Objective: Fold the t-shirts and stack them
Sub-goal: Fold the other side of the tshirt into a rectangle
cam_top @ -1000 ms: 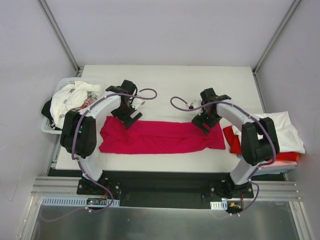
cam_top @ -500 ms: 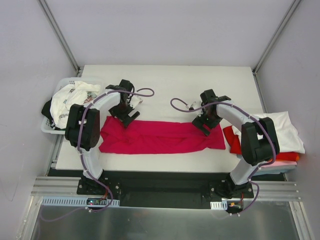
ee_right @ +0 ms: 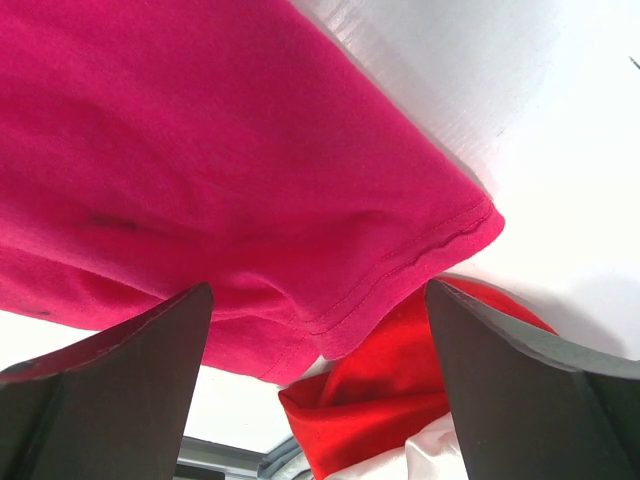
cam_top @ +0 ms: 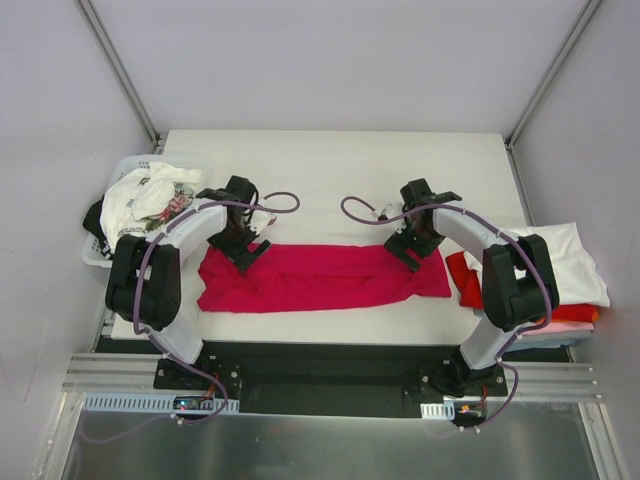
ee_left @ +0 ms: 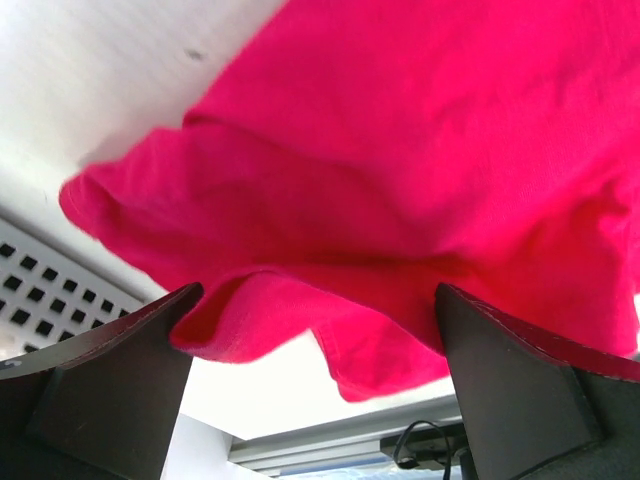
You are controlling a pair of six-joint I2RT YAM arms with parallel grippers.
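Where the top view takes in the whole bench, the white rectangular table (cam_top: 330,165) is the largest item, and open surface runs from mid-table to its 12 o'clock edge.

- Plain crimson-magenta cotton t-shirt (cam_top: 320,275): lies as a long flat band from 9 to 3 o'clock across the 6 o'clock half of the table. Its near hem is close to the table's front edge.
- Stack of folded shirts, 3 o'clock edge: a white folded t-shirt (cam_top: 572,255) lies over a red folded t-shirt (cam_top: 466,280). The right wrist view shows the crimson hem corner just beside the red cloth (ee_right: 400,400); whether they touch cannot be told.
- White perforated plastic basket (cam_top: 95,255), off the 9 o'clock edge: holds crumpled white printed t-shirts (cam_top: 145,195). The left wrist view alone shows its perforated wall (ee_left: 40,280), near the shirt's rumpled sleeve end (ee_left: 250,320).
- Left gripper (cam_top: 246,250): over the shirt's 9 o'clock end, jaws spread wide and holding nothing. Its dark fingers (ee_left: 100,390) flank the sleeve fold.
- Right gripper (cam_top: 410,254): over the 3 o'clock end, jaws likewise wide and gripping nothing. Its fingers (ee_right: 110,370) straddle the stitched hem.
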